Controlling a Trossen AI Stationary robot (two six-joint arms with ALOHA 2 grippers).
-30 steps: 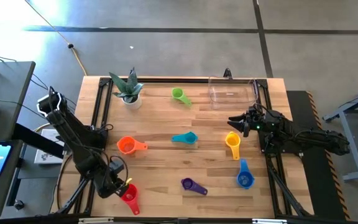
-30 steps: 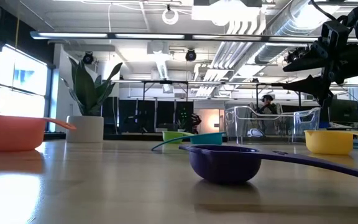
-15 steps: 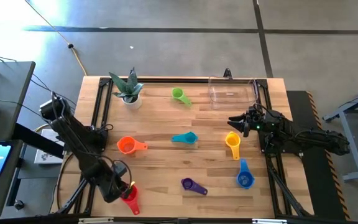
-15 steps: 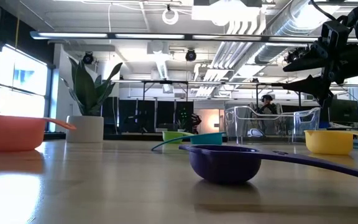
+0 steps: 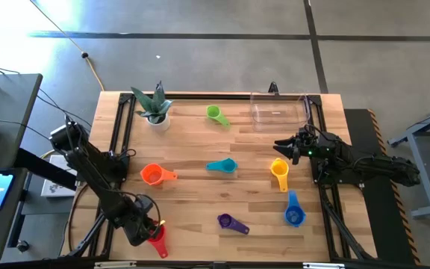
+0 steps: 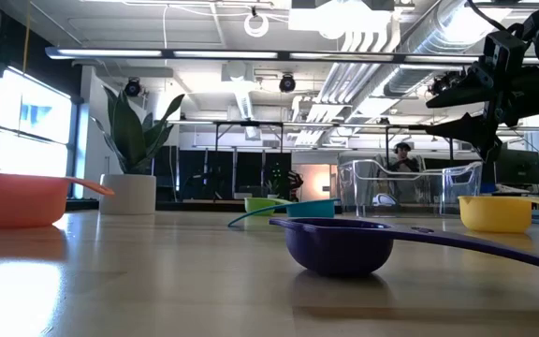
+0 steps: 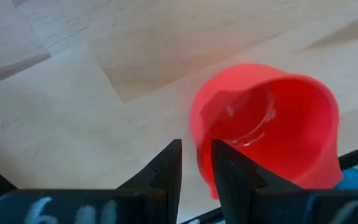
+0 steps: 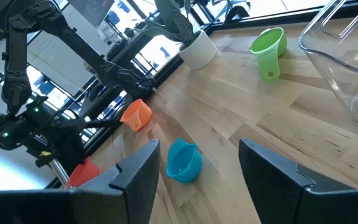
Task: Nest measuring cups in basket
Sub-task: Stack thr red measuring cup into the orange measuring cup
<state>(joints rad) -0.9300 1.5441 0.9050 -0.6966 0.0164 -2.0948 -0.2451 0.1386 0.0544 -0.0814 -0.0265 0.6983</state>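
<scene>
Seven measuring cups lie apart on the wooden table: green (image 5: 215,114), orange (image 5: 152,175), teal (image 5: 222,166), yellow (image 5: 278,170), blue (image 5: 294,215), purple (image 5: 227,221) and red (image 5: 156,237). The clear basket (image 5: 278,110) stands at the far right with no cup in it. My left gripper (image 5: 149,230) is low at the near left corner, part open at the red cup's rim. My right gripper (image 5: 281,146) hangs open above the table, between the basket and the yellow cup. My left gripper comes from above, pointing down, and has the red cup's wall at its rim (image 7: 201,134) between its two fingers. One finger (image 7: 166,171) is outside the bowl and the other (image 7: 232,177) is over its inside. The cup's mouth faces up; I cannot tell whether it is lifted.
A white pot with a green plant (image 5: 154,108) stands at the far left corner. Black frame rails run along the table's left and right edges. Bare wood lies open in the middle, between the teal and purple cups.
My left arm has brought its gripper down over the red cup. The red cup stays at about the same spot. My right arm has kept still.
</scene>
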